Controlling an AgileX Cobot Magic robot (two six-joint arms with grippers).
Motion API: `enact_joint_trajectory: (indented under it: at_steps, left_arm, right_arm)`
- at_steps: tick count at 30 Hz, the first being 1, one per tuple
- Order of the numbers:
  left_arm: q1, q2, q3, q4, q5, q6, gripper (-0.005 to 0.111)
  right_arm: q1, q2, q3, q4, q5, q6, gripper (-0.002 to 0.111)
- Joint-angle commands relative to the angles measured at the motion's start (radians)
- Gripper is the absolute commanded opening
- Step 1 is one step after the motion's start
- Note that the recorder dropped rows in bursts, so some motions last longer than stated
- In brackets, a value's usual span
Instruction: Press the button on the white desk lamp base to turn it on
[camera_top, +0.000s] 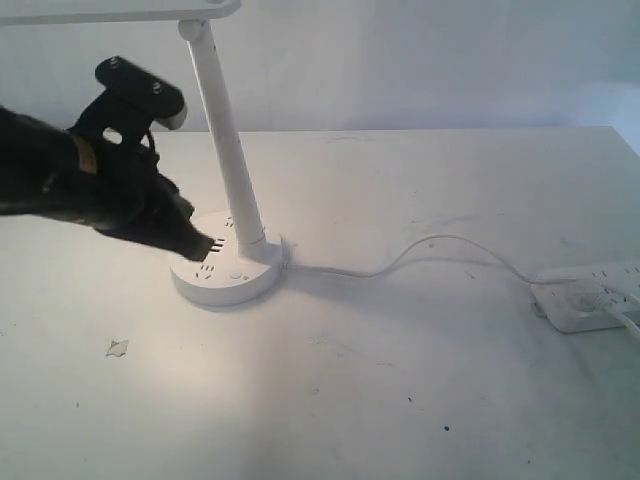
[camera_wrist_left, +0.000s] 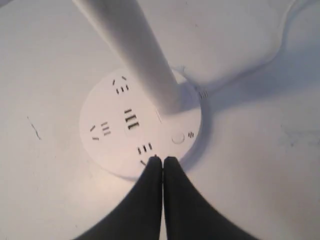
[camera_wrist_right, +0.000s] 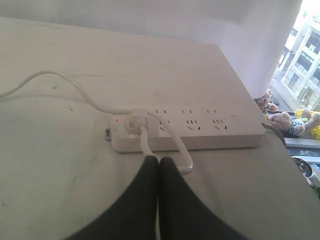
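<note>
The white desk lamp base (camera_top: 222, 281) sits left of centre on the table, and its slanted stem (camera_top: 228, 140) rises to a flat head at the top edge. In the left wrist view the base (camera_wrist_left: 107, 107) shows dark socket slots, with the small round button (camera_wrist_left: 178, 138) near its rim. My left gripper (camera_wrist_left: 162, 159) is shut with nothing in it. Its tips hover over the rim of the base, a short way from the button and not on it. From the exterior view, the same gripper (camera_top: 212, 243) reaches in from the left, with the button (camera_top: 236, 274) just beyond it.
A rectangular white power strip (camera_top: 590, 297) lies at the right edge, joined to the lamp by a white cable (camera_top: 430, 245). My right gripper (camera_wrist_right: 159, 159) is shut just before that strip (camera_wrist_right: 200, 130), near a looped cord. The table edge (camera_wrist_right: 280, 145) lies past the strip.
</note>
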Motion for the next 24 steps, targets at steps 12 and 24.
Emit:
enact_joint_trajectory:
  at_steps: [12,24]
  left_arm:
    - [0.001,-0.311,0.440,0.004,-0.287,-0.200,0.000]
    - [0.001,-0.364,0.564,0.004,-0.335,-0.300,0.000]
  right_arm:
    - [-0.004,-0.002,0.001,0.001,-0.006,0.004,0.000]
    - [-0.004,-0.002,0.001,0.001,-0.006,0.004,0.000]
